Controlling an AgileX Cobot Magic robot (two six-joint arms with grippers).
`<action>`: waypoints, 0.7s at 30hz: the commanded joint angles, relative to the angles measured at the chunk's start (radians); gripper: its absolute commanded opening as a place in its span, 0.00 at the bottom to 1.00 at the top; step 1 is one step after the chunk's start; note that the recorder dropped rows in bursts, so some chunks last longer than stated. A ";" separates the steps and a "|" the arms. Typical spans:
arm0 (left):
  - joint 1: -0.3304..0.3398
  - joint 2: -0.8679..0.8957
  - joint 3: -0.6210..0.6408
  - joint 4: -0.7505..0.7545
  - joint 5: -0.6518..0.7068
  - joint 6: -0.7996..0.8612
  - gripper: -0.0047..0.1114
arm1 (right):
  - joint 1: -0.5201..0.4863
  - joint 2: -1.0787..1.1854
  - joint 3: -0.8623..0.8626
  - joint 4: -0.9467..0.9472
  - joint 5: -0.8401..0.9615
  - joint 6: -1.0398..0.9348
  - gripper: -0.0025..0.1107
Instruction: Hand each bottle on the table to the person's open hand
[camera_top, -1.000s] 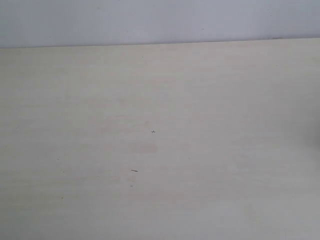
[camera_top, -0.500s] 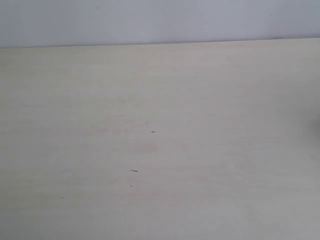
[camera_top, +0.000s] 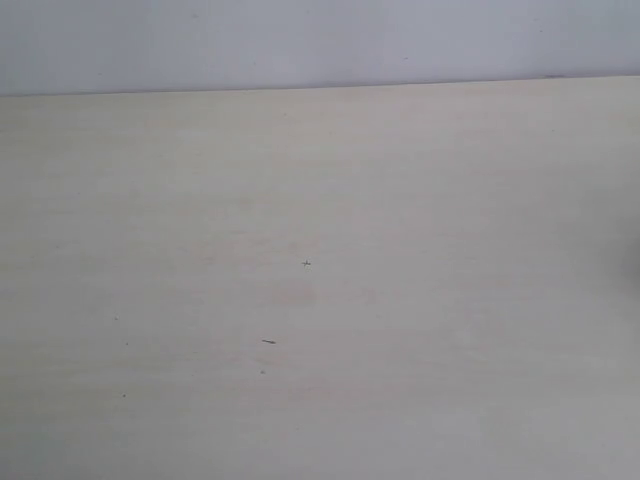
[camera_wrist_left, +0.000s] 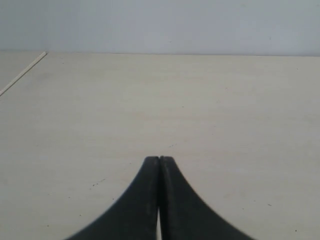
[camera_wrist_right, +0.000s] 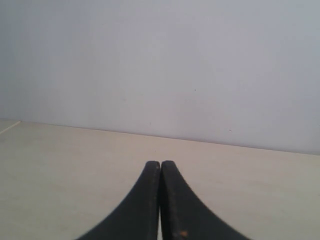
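The left pincer (camera_wrist_left: 159, 159) is pointing out across the counter (camera_wrist_left: 225, 110), its two black jaws pressing flat together and gripping nothing. The right pincer (camera_wrist_right: 160, 163) is sitting the same way, jaws meeting tip to tip with nothing between them, and it is facing a pale wall (camera_wrist_right: 175, 65) beyond the counter's far edge.

No bottles are showing in any of the three views, and the person's open hand is not showing either. The exterior view is taking in pale wood grain, a tiny speck (camera_top: 306, 263) near the middle and a short dark mark (camera_top: 268, 341) nearer the camera. Where the bottles are standing I cannot tell; they are somewhere outside what the cameras are covering.

As a judgement only: ordinary drink bottles are probably going to be light, smooth and round, so they are likely to slip or roll if pinched off-centre, and a thin wall may be giving way under a hard squeeze. Taking hold around the middle of the body, with the jaws squarely across it, is looking like the safest grip. Both pincers will first be needing to open.
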 joint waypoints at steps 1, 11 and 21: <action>0.002 -0.006 0.002 -0.008 -0.005 0.004 0.04 | -0.002 -0.002 0.005 0.000 -0.005 -0.007 0.02; 0.002 -0.006 0.002 -0.008 -0.005 0.004 0.04 | -0.002 -0.002 0.005 0.000 -0.005 -0.005 0.02; 0.002 -0.006 0.002 -0.008 -0.005 0.004 0.04 | -0.006 -0.091 0.005 -0.034 -0.016 -0.045 0.02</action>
